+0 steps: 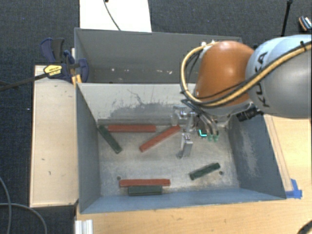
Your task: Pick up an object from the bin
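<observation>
**Grey metal bin (87, 145) viewed from above, six short bars loose on its floor.** The arm (287, 77) enters over the bin's right wall, its wrist under an orange cover (222, 72) looped by yellow cables (187, 89). The gripper (184, 151) hangs low over the middle of the floor, somewhat toward the right wall. Whether it is set wide or narrow cannot be told (the view from above does not resolve it).

Nearest to it is the slanted red-brown bar (158, 139), lying flat at the floor's centre. The bar's right end, the one closer to the far wall, is just beside the gripper; touching or apart cannot be settled.

A straight red-brown bar (130, 128) lies along the far wall, toward the left. An oblique dark green bar (110, 140) runs from beneath its left end along the left wall.

A second dark green bar (204, 170) lies toward the front right corner, apart from the gripper. Along the front wall, a front red-brown bar (145, 182) and a front dark green bar (145, 191) lie parallel, just beside each other.
</observation>
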Motion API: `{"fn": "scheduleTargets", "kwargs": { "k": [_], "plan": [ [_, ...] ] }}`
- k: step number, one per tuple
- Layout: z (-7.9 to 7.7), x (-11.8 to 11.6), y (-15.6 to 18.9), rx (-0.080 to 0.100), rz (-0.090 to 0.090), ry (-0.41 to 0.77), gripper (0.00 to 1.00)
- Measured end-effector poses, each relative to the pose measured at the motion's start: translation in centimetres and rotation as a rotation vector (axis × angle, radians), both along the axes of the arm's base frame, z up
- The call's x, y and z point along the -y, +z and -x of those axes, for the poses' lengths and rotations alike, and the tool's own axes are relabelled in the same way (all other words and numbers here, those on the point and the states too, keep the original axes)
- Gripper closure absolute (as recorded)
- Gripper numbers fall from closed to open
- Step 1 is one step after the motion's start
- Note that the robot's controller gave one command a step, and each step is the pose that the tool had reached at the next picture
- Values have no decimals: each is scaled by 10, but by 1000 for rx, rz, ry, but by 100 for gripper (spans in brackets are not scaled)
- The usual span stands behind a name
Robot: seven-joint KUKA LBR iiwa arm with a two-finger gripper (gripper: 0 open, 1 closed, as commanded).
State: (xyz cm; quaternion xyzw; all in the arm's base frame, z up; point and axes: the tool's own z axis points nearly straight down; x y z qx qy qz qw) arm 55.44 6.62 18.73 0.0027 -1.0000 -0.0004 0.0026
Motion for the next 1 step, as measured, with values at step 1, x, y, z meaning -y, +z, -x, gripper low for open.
{"fn": "scheduleTargets", "kwargs": {
  "k": [1],
  "plan": [
    [59, 117, -65, -1, 3, 70, 0]
  ]
}}
